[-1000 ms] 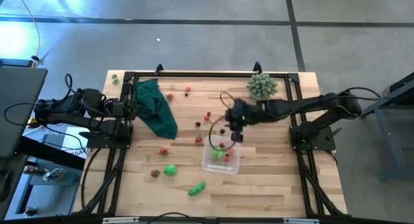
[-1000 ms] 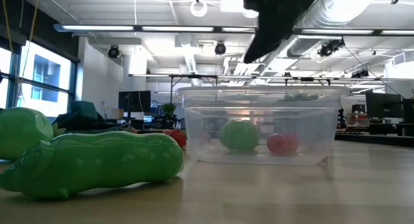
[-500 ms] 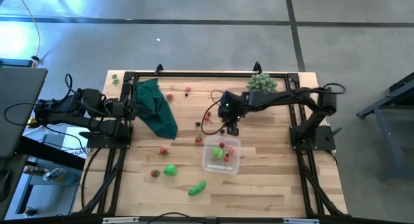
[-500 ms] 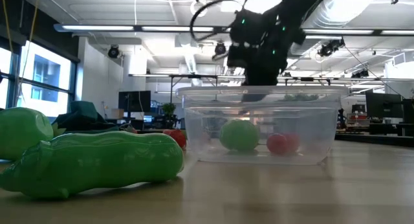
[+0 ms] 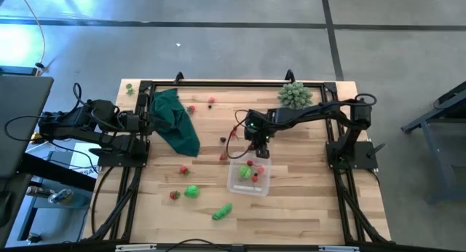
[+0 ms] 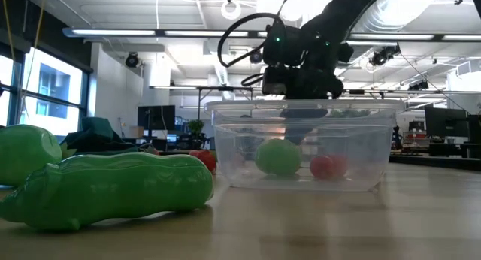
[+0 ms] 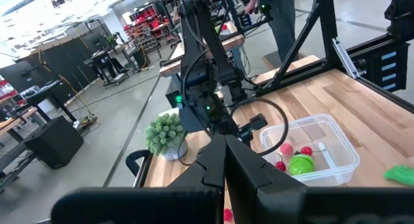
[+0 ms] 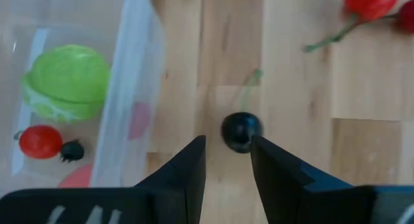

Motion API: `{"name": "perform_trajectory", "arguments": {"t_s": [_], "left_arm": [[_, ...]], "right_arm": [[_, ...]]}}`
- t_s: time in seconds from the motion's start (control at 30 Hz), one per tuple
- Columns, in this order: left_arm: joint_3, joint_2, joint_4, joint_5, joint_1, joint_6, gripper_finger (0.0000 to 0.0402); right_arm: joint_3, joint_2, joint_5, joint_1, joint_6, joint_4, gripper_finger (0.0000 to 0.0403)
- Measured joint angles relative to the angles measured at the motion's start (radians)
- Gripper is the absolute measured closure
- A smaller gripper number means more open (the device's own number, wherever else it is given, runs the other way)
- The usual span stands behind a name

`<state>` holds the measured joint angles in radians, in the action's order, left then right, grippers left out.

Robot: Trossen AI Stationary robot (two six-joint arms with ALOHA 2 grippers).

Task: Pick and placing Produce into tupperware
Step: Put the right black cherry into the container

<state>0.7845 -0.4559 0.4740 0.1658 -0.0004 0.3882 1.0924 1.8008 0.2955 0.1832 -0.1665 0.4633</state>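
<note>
The clear tupperware [image 5: 249, 177] stands on the table's near middle and holds a green round piece [image 8: 66, 79] and small red pieces [image 8: 40, 141]. My right gripper [image 5: 260, 151] points steeply down just past the tupperware's far wall [image 8: 136, 88], fingers open. A dark berry [image 8: 240, 131] with a green stem lies on the wood just ahead of the gap between them. More produce lies scattered: red pieces [image 5: 223, 156] and two green pieces [image 5: 223, 211] near the front. My left gripper [image 7: 225, 160] waits shut at the table's left edge.
A dark green cloth [image 5: 176, 122] lies at the far left and a pale spiky plant [image 5: 295, 95] at the far right. A black frame [image 5: 218, 84] runs round the table. Red cherries on a stem [image 8: 372, 0] lie close beyond the dark berry.
My right gripper has sunk from above the tupperware to the table just beyond its far wall, shifting a little toward the table's left edge and tipping more steeply down. The tupperware and its contents have stayed put.
</note>
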Motion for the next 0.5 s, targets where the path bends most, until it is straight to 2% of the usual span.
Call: {"name": "perform_trajectory", "arguments": {"t_s": [0.23,0.4,0.5], "left_arm": [[0.0,0.0,0.0,0.0,0.0,0.0,0.0401],[0.0,0.0,0.0,0.0,0.0,0.0,0.0401],[0.0,0.0,0.0,0.0,0.0,0.0,0.0401]], "right_arm": [[0.0,0.0,-0.04,-0.036,-0.02,-0.005,0.0289],[0.0,0.0,-0.133,-0.05,-0.08,-0.013,0.0289],[0.0,0.0,-0.137,-0.046,-0.084,-0.016,0.0289]]}}
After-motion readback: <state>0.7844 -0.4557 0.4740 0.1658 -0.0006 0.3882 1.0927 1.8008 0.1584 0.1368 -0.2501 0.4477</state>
